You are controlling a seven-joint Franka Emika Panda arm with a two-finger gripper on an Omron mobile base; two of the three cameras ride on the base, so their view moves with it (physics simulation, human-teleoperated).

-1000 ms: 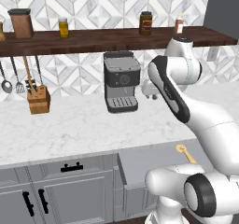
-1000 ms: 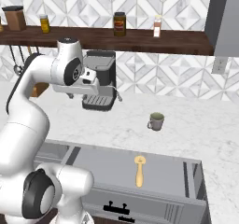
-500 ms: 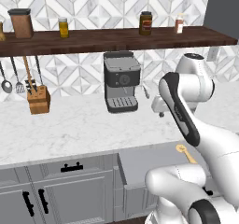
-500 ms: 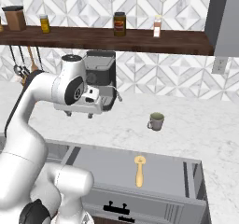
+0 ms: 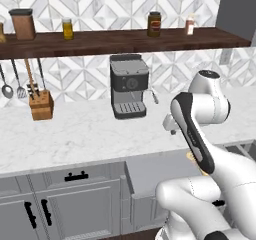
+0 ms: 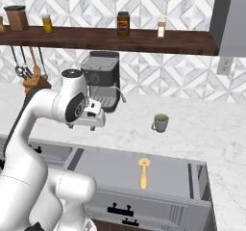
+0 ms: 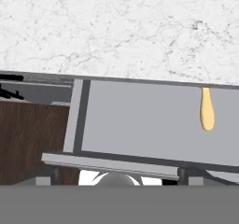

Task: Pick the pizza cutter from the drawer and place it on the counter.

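White marble with faint grey veins makes up the table point(image 6: 192, 138) that runs across your scene, under a tiled wall and a dark wooden shelf point(image 6: 96, 35) of jars. Far on your left a knife block point(image 5: 41, 105) stands on the marble with a ladle and spatula point(image 5: 14, 89) hanging beside it. Moving right, you see the grey espresso machine point(image 5: 128, 86) against the wall, and in front of it the hand point(image 6: 94, 114), held above the table's near edge; you cannot tell from these views whether its fingers are spread or closed, and nothing shows between them. Below and to the right, the drawer point(image 6: 110, 170) stands pulled out, its flat grey floor bare on the left. Right of the drawer's middle lies the pizza cutter point(image 6: 143, 172), its tan handle pointing toward you and its round end toward the table. Farther right, a small green-grey mug point(image 6: 160, 122) sits on the marble, well apart from the drawer.
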